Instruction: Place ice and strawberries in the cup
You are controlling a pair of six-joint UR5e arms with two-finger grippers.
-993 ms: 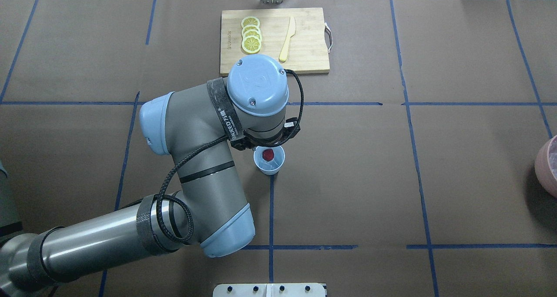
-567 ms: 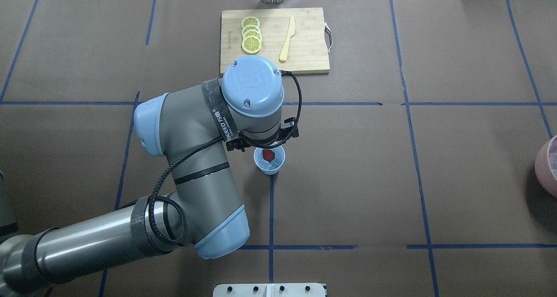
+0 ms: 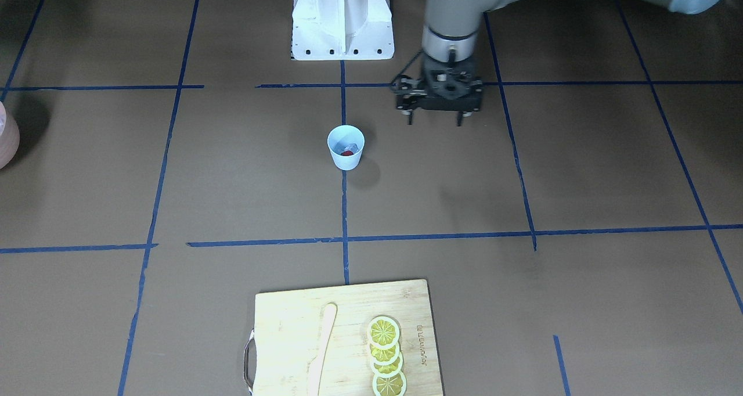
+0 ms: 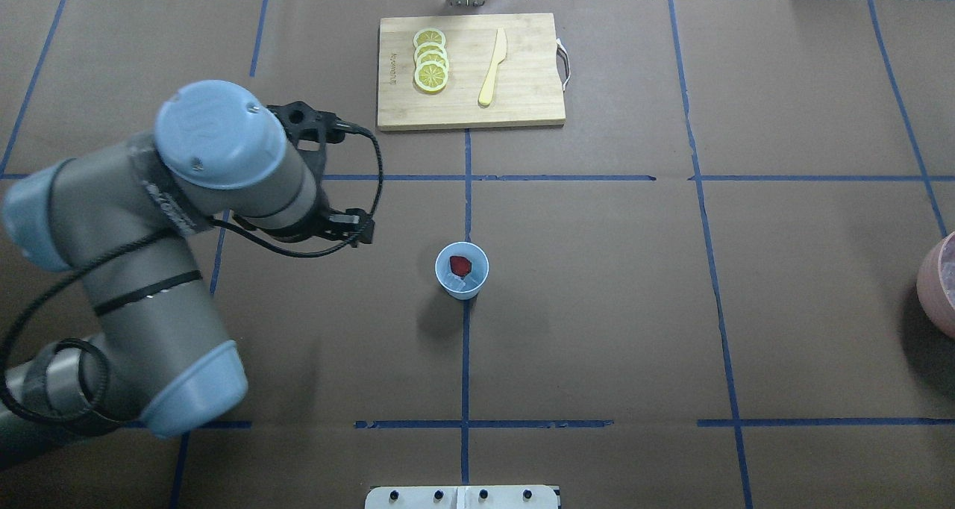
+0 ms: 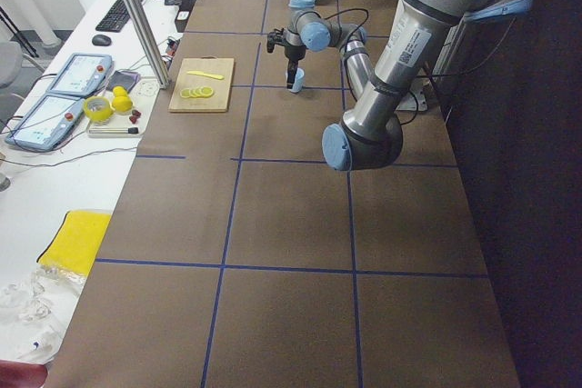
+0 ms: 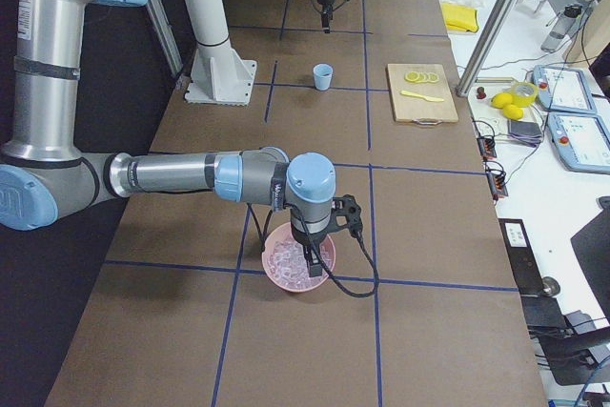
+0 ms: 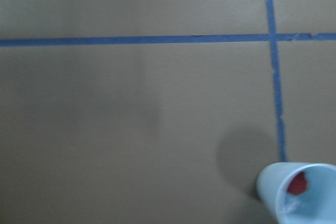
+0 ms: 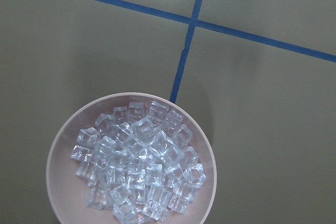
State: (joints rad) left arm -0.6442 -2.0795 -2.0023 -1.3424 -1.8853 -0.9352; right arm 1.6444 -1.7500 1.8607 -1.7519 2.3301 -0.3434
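The light-blue cup [image 4: 481,272] stands upright at the table's middle, also in the front view [image 3: 346,160] and at the lower right of the left wrist view [image 7: 270,192]. Inside it lie a red strawberry [image 4: 461,265] and clear ice [image 7: 289,206]. My left gripper [image 3: 436,119] hangs open and empty above the table, to the robot's left of the cup; its wrist only partly hides it in the overhead view. A pink bowl [image 8: 63,150] holds several ice cubes [image 8: 137,165]. My right gripper [image 6: 311,256] is over that bowl; I cannot tell whether it is open or shut.
A wooden cutting board [image 4: 526,83] at the table's far side carries lemon slices [image 4: 431,69] and a pale knife [image 4: 492,67]. The robot's white base [image 3: 342,24] stands at the near edge. Blue tape lines cross the brown table cover.
My left arm has swung away from above the cup toward the robot's left. The cup has not moved and the strawberry still lies in it.
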